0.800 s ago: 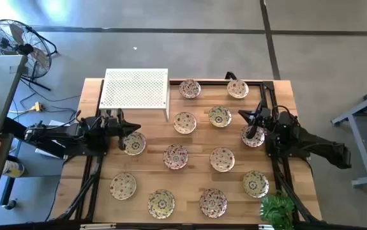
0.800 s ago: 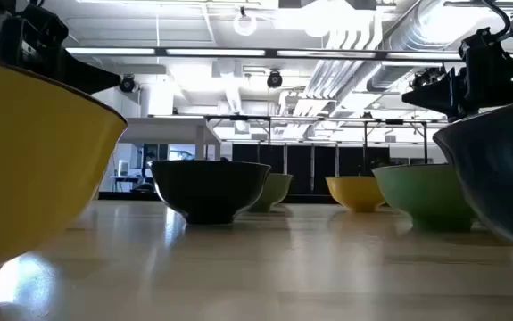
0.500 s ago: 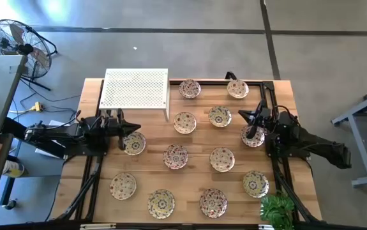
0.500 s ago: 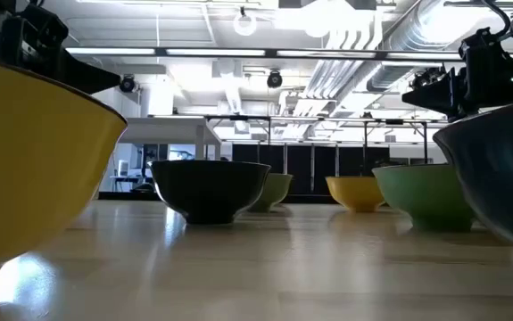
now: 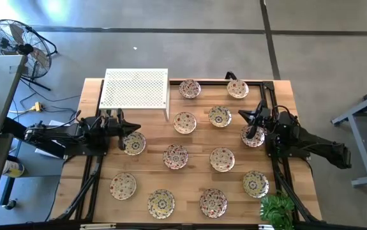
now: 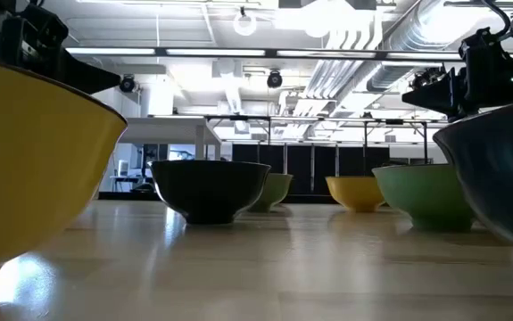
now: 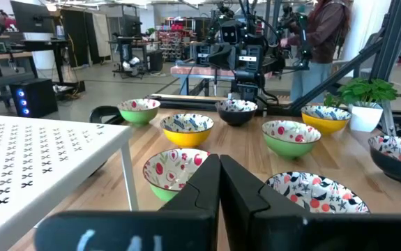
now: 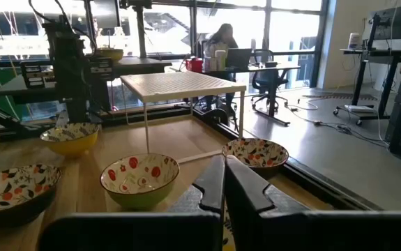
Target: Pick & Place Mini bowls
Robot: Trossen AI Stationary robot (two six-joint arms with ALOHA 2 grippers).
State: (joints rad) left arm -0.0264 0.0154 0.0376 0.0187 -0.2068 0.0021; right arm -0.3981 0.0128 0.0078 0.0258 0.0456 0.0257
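Nearest the bench's (image 5: 189,182) front edge: a row of mini bowls (image 5: 161,203), four in a shallow arc from the front-left toward the front-right corner, with a small green plant (image 5: 277,211) at that right corner. One step back, two more bowls side by side near the middle.

At mid-depth, close to the left edge: left gripper (image 5: 127,130), fingers pressed together and holding nothing (wrist view shows the two dark fingers (image 7: 207,183) meeting edge to edge), tip just above a bowl (image 5: 134,144) that sits beside it. At the same depth by the right edge: right gripper (image 5: 252,125), likewise closed on nothing, fingers (image 8: 217,183) touching in its wrist view, hanging over the rim of another bowl (image 5: 253,136).

Farther back, two bowls in the middle, then two more along the back edge, toward the back-right corner. In the back-left corner: a white perforated rack (image 5: 135,89) on thin legs, standing clear of the bowls.

Beyond the bench, off the back-left corner, a floor fan (image 5: 14,39) (on the grey floor). Bowls well apart from one another throughout, all upright.
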